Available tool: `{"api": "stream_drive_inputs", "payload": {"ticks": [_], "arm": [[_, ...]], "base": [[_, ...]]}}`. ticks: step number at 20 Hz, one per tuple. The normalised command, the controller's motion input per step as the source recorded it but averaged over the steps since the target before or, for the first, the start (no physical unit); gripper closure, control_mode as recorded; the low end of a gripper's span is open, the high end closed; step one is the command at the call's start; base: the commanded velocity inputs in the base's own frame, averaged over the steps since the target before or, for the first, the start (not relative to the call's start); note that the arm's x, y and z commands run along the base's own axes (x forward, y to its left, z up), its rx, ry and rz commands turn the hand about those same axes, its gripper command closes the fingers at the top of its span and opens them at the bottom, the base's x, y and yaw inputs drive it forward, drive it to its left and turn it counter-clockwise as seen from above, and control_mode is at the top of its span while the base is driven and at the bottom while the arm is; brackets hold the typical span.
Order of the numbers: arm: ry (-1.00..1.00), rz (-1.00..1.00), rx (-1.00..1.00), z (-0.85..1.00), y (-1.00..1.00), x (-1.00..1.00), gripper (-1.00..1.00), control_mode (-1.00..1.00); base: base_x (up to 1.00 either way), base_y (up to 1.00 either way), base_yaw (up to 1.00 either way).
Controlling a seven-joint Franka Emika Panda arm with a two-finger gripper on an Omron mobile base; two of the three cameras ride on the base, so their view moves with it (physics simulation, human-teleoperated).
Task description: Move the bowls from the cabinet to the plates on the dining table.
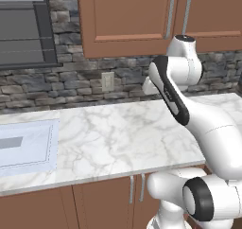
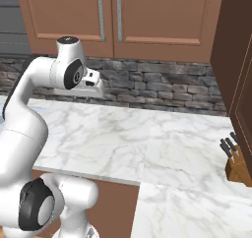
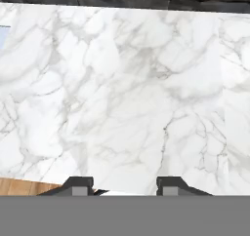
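The cabinet (image 1: 137, 15) is the biggest task thing here: a reddish-brown wooden wall unit with panelled doors, both shut, each carrying a long silver bar handle (image 2: 101, 13) close to the seam where the doors meet. It hangs above a band of grey stone backsplash (image 2: 157, 82), and with the doors closed nothing inside it can be seen.

Under it runs a white, grey-veined marble counter (image 1: 118, 133) over low wooden cabinets (image 1: 104, 204) with short handles. In the right base view the marble turns a corner and runs toward the camera along a dark wooden side panel (image 2: 236, 60).

The white arm (image 1: 189, 114) rises from the base and folds over the counter, its hand well below the cabinet doors and apart from them. In the hand view the gripper (image 3: 124, 186) looks down on bare marble — its two dark fingertips (image 3: 78, 185) stand wide apart with only veined stone showing between them, so it is released and grasps nothing. The backsplash lies along the top of that view.

At the far left of the counter a pale blue-white recessed basin (image 1: 28, 147) is set into the marble, and a dark framed window (image 1: 23, 27) sits above it. A wall outlet (image 1: 108, 81) is fixed in the stone. A wooden knife block (image 2: 236, 161) with dark handles stands at the counter's right end — the smallest item.
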Motion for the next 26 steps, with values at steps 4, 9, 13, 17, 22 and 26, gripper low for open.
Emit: {"api": "stream_drive_inputs", "payload": {"ticks": [4,9,13,17,22,26], "arm": [[-0.03,0.0,0.0,0.0,0.0,-0.18,-1.0,-1.0],[-0.05,0.0,0.0,0.0,0.0,-0.31,-1.0,-1.0],[-0.06,0.0,0.0,0.0,0.0,-0.31,-1.0,-1.0],[-0.07,0.0,0.0,0.02,0.0,-0.21,-1.0,-1.0],[-0.08,0.0,0.0,0.09,0.0,-0.07,-1.0,-1.0],[-0.09,0.0,0.0,0.18,0.0,-0.02,-1.0,-1.0]], "base": [[0.0,0.0,0.0],[0.0,0.0,0.0],[0.0,0.0,0.0],[0.0,0.0,0.0],[0.0,0.0,0.0],[0.0,0.0,0.0]]}}
